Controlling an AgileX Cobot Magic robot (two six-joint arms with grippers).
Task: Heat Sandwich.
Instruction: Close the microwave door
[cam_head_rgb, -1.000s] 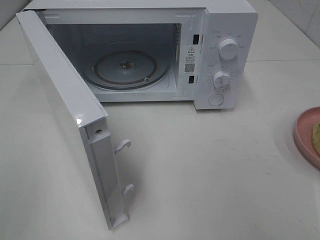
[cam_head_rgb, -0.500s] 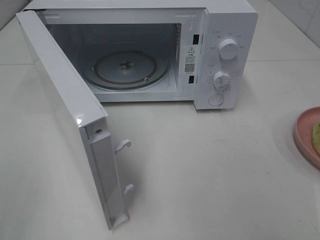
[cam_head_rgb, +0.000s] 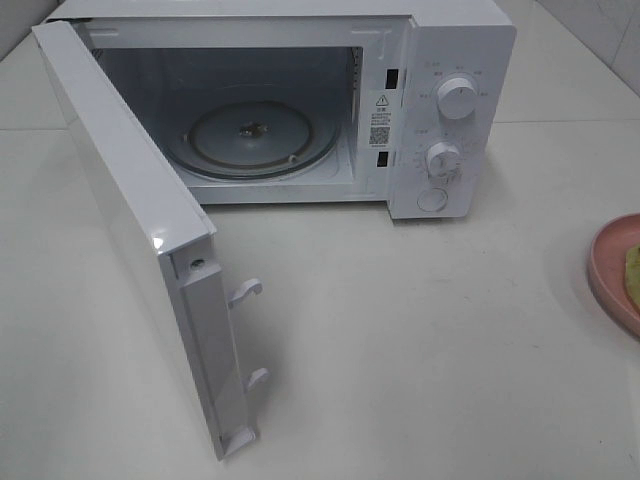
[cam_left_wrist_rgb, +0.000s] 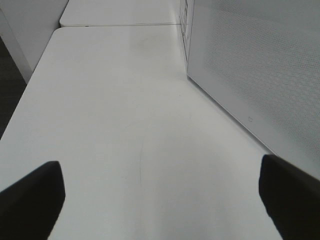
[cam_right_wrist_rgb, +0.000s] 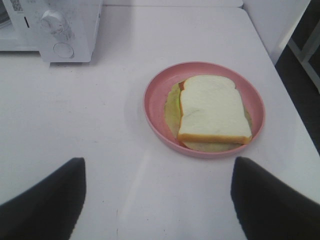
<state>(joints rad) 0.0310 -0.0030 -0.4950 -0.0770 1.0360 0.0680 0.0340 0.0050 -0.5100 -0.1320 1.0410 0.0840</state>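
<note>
The sandwich (cam_right_wrist_rgb: 212, 110), white bread over a yellowish-green layer, lies on a pink round plate (cam_right_wrist_rgb: 155, 120). In the right wrist view my right gripper (cam_right_wrist_rgb: 160, 167) hovers open a short way before the plate, with nothing between its dark fingers. The high view shows only a sliver of the sandwich (cam_head_rgb: 633, 275) on the plate (cam_head_rgb: 608, 270) at the right edge. Over bare table, my left gripper (cam_left_wrist_rgb: 160, 172) is wide open and empty, beside the microwave door (cam_left_wrist_rgb: 260, 75). Neither gripper shows in the high view.
The white microwave (cam_head_rgb: 450, 60) stands at the back with its door (cam_head_rgb: 130, 220) swung out to the left toward the front. Its glass turntable (cam_head_rgb: 250, 135) is bare. Two knobs and a button sit on its right panel (cam_right_wrist_rgb: 55, 30).
</note>
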